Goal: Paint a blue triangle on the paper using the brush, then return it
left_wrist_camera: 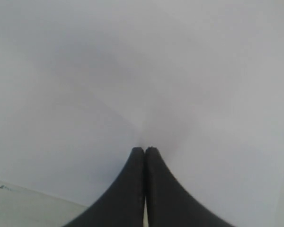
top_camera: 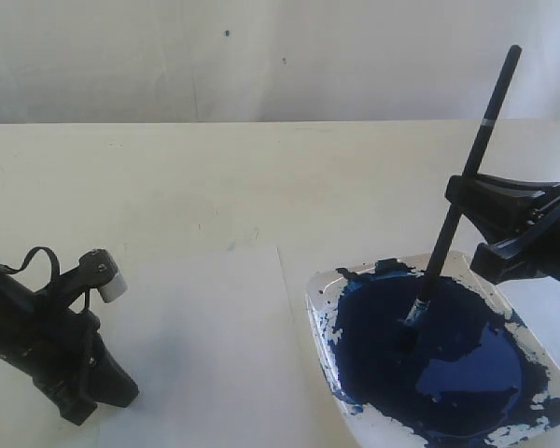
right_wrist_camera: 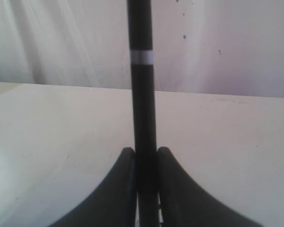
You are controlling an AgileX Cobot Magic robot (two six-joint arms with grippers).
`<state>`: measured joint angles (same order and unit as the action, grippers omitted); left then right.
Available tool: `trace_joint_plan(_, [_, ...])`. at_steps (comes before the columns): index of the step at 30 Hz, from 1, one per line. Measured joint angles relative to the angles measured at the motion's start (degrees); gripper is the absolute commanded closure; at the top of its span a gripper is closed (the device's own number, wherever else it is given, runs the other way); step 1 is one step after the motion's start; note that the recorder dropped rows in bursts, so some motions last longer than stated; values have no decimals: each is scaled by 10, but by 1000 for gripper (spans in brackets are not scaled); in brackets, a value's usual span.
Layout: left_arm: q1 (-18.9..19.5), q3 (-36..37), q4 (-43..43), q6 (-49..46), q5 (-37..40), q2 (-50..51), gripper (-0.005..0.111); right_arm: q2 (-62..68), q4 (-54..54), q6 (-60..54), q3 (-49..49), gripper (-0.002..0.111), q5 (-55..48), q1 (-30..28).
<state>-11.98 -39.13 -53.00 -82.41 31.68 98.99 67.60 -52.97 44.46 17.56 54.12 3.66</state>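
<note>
Exterior view: brush tip down in the blue paint, paper blank.
Left gripper [left_wrist_camera: 145,151] is pressed together and empty at the paper's [top_camera: 205,345] left side. Just right of the sheet is the tray [top_camera: 553,366], with a raised rim to clear. The brush [top_camera: 490,117], likely light and stiff with a slick handle and soft tip, is pinched mid-handle by the right gripper [top_camera: 461,198]. Open table lies behind.
</note>
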Motion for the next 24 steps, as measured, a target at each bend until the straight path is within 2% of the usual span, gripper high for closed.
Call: trace_joint_plan(24, [0, 0, 0, 0, 0, 0, 107, 29, 1, -49, 0, 108, 8, 0])
